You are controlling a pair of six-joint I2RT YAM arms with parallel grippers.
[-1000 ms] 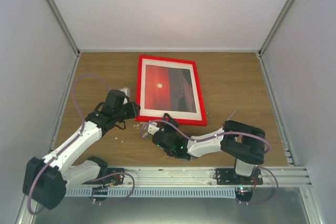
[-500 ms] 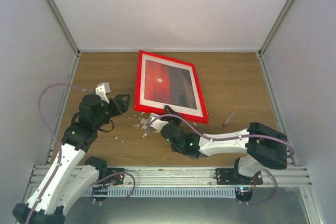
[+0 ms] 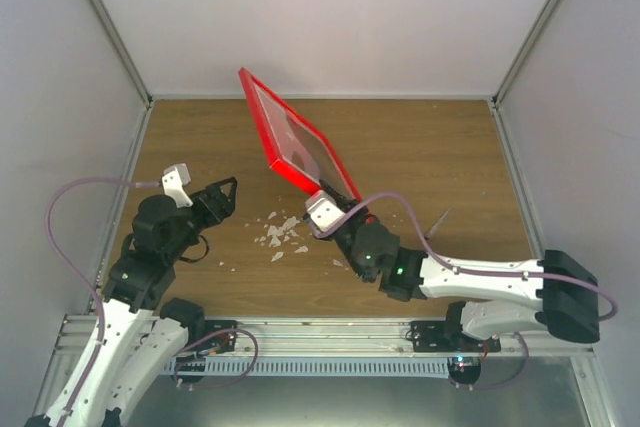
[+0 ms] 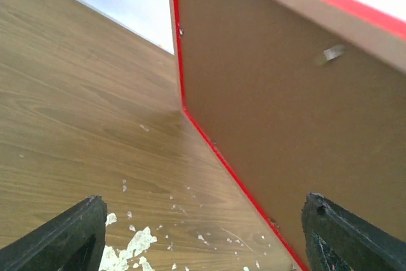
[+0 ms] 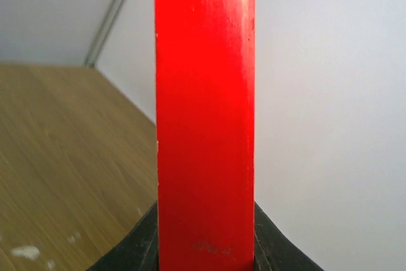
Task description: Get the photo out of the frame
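The frame [image 3: 262, 125] with its bright red rim stands steeply tilted above the table, its front turned to the right. The photo [image 3: 303, 144] shows inside it as a slanted greyish-pink and dark panel. My right gripper [image 3: 343, 209] is shut on the frame's lower near edge. In the right wrist view the red edge [image 5: 205, 106] fills the space between the right gripper's [image 5: 205, 240] fingers. My left gripper [image 3: 226, 196] hangs open to the left of the frame, apart from it. The left wrist view shows the brown backing board [image 4: 285, 125] beyond the open left gripper [image 4: 203, 236].
White flakes [image 3: 281, 237] lie scattered on the wooden table below the frame, also visible as flakes [image 4: 130, 251] near the left finger. A thin stick [image 3: 437, 223] lies at the right. Grey walls close off the back and both sides.
The right gripper has lifted the frame from flat on the table to a steep tilt. The left gripper has opened and drawn back to the left, away from the frame.
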